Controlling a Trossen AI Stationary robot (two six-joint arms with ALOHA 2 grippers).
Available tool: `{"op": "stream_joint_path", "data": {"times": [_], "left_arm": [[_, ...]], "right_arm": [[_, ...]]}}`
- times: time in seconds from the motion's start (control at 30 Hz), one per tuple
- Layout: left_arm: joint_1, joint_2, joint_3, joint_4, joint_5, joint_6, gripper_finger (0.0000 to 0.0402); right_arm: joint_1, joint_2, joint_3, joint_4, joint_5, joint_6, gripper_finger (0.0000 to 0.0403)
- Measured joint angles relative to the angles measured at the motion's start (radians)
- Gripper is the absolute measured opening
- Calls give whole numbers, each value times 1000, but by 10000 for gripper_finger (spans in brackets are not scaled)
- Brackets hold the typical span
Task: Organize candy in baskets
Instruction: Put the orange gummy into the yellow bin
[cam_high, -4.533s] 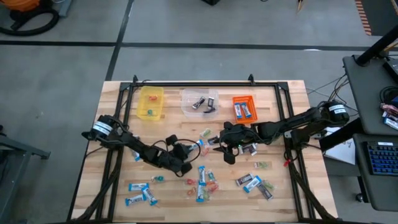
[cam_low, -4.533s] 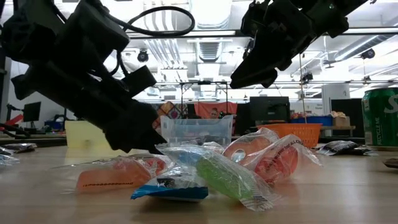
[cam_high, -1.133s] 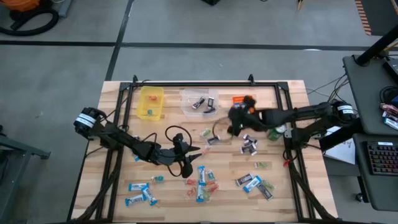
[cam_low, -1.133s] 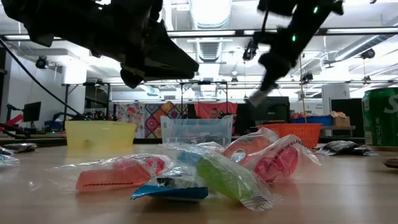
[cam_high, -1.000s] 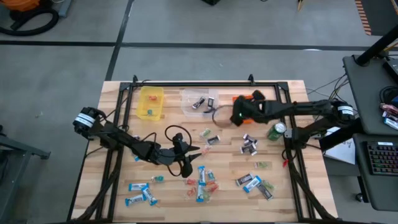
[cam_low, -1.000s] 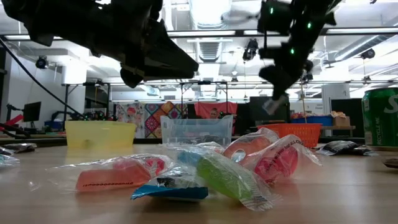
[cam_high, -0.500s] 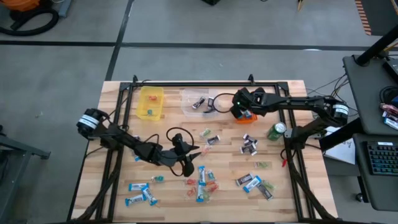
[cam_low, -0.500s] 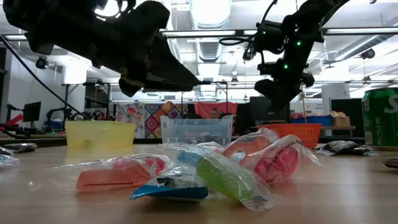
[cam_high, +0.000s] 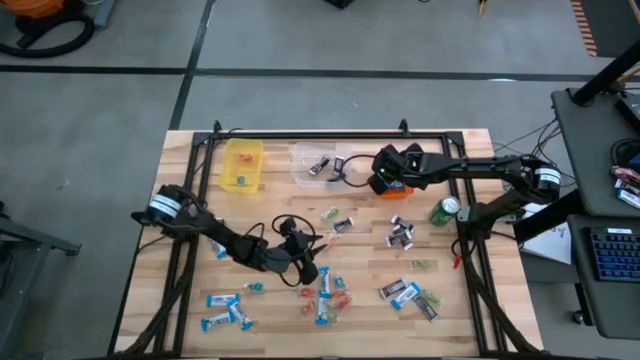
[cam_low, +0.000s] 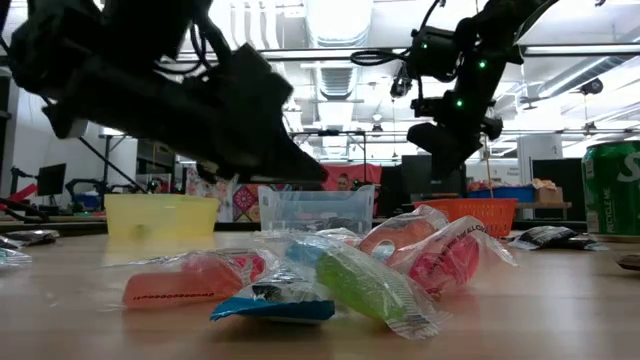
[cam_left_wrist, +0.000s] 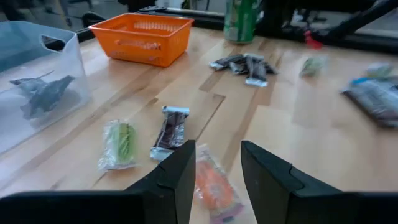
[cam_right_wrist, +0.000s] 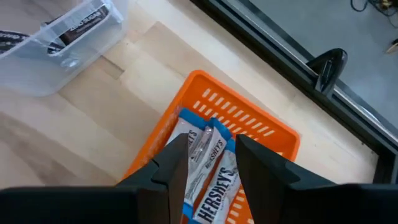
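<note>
Candy (cam_high: 325, 290) lies scattered over the middle and near half of the worktop (cam_high: 470, 310): blue-and-white bars, dark wrapped pieces, and small orange, red and green sweets in clear film. These look light, thin and crinkly, so the wrappers will likely slide on the wood and crumple under the fingers; a pinch across the narrow middle of a piece seems safer than one on the loose film ends.

At the far edge stand the three baskets: the yellow basket (cam_high: 242, 165) holds a couple of small sweets, the clear basket (cam_high: 318, 163) dark pieces, and the orange basket (cam_left_wrist: 140, 38) blue-and-white bars.

The right gripper (cam_right_wrist: 206, 160) hovers directly over the orange basket with a blue-and-white bar (cam_right_wrist: 208, 163) between its fingers, which stand only narrowly apart; whether they still pinch it or it already lies in the basket, I cannot tell.

The left gripper (cam_left_wrist: 217, 177) hangs low over the middle of the worktop, fingers apart and holding nothing, with an orange sweet (cam_left_wrist: 214, 185) just ahead between them, a dark piece (cam_left_wrist: 169, 131) and a green sweet (cam_left_wrist: 119, 143) beside it.
</note>
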Motion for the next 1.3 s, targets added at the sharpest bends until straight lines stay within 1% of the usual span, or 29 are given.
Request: {"op": "stream_joint_path", "data": {"times": [0.23,0.37,0.47,0.7,0.8,1.0,1.1,1.2,1.3], "left_arm": [[0,126,99,-2,-5,59,112],[2,155,133,-27,-5,30,122],[3,149,134,-50,-5,0,144],[8,143,134,-101,-39,-55,220],[10,161,134,-101,-39,-81,236],[17,193,136,-102,-35,-101,235],[23,211,136,-104,-9,-121,228],[24,218,136,-102,12,-133,212],[24,217,137,-109,18,-144,186]], "right_arm": [[10,0,0,4,0,4,125],[10,0,0,3,0,6,125],[10,0,0,2,-2,6,125],[10,-1,-2,4,-21,6,125],[12,-1,-2,9,-25,7,125],[21,-2,-2,22,-28,6,125],[24,-2,-2,22,-29,6,125],[26,-2,-2,22,-45,5,125],[30,-2,-2,22,-47,4,125]]}}
